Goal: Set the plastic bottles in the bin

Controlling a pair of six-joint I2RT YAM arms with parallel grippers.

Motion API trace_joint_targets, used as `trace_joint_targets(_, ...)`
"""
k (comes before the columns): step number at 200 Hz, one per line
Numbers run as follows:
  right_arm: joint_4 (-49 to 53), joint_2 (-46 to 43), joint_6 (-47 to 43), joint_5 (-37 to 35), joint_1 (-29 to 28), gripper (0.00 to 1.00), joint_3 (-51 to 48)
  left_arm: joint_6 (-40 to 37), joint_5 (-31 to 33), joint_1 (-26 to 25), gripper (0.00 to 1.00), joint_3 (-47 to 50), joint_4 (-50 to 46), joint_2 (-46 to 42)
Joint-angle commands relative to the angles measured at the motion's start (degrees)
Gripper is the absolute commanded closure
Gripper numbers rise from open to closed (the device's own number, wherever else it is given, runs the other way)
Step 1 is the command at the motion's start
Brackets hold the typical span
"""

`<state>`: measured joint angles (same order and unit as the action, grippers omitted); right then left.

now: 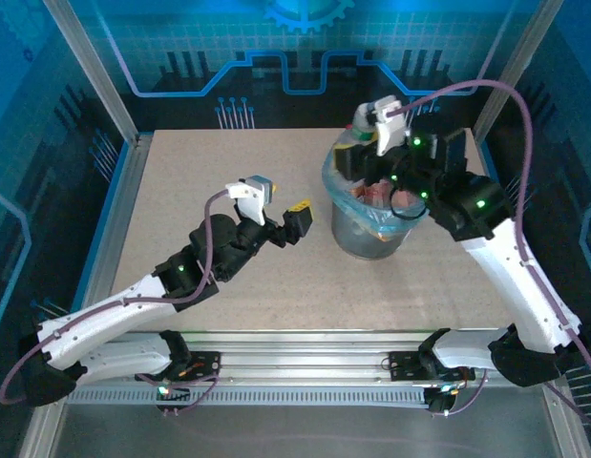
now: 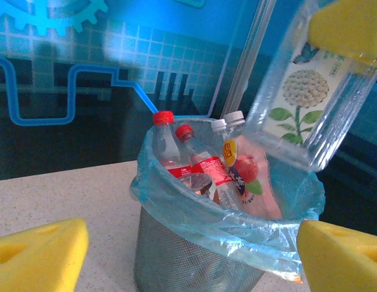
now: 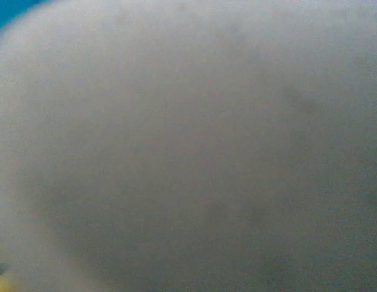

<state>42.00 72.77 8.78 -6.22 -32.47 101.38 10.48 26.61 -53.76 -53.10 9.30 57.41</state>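
Left wrist: bin [image 2: 176, 261] holds several bottles [image 2: 203, 167]; left gripper [image 1: 297, 226] wide, empty; right gripper [image 1: 360, 157] clamps floral-label bottle [image 2: 304, 97] above.

Speckled beige surface [image 1: 200, 191]. Blue circuit-pattern backdrop [image 1: 276, 57] behind. Aluminium frame posts [image 1: 90, 67] at far corners; slotted rail [image 1: 305, 345] along near edge.

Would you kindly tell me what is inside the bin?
Several bottles with red and white caps stand in its blue bag; whatever lies beneath them is hidden.

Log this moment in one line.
left gripper open, empty, beside bin | right gripper shut on flower-label bottle above bin | other bottles inside bin
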Motion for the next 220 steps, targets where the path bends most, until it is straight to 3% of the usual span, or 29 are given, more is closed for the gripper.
trace_joint_targets(1,14.37,1.39,-3.93,-9.95,2.93,0.46,4.69,-0.10,2.87,0.06,0.11,1.48,-0.51,-1.57)
trace_joint_targets(33,24.08,5.66,-4.81,-14.31,5.14,0.45,10.67,-0.32,3.43,0.06,0.10,1.33,-1.04,-1.60)
trace_joint_targets(57,28.24,9.29,-5.12,-13.71,6.60,0.43,12.62,-0.57,3.71,0.10,0.10,0.91,-1.30,-1.12)
trace_joint_targets(107,30.75,13.39,-4.63,-14.79,6.98,0.18,13.48,-0.63,3.97,0.06,0.10,0.47,-2.18,-0.81)
trace_joint_targets(137,28.20,12.91,-4.79,-15.75,7.07,0.15,11.53,-0.47,4.42,0.12,0.09,0.72,-2.48,-0.72)
trace_joint_targets(174,25.23,13.22,-5.29,-13.63,7.07,0.19,9.22,-0.28,4.58,0.10,0.09,0.89,-2.27,-0.15)
trace_joint_targets(220,22.52,14.71,-5.23,-11.66,7.80,0.43,4.28,-0.19,4.68,0.12,0.09,0.86,-2.25,0.58)
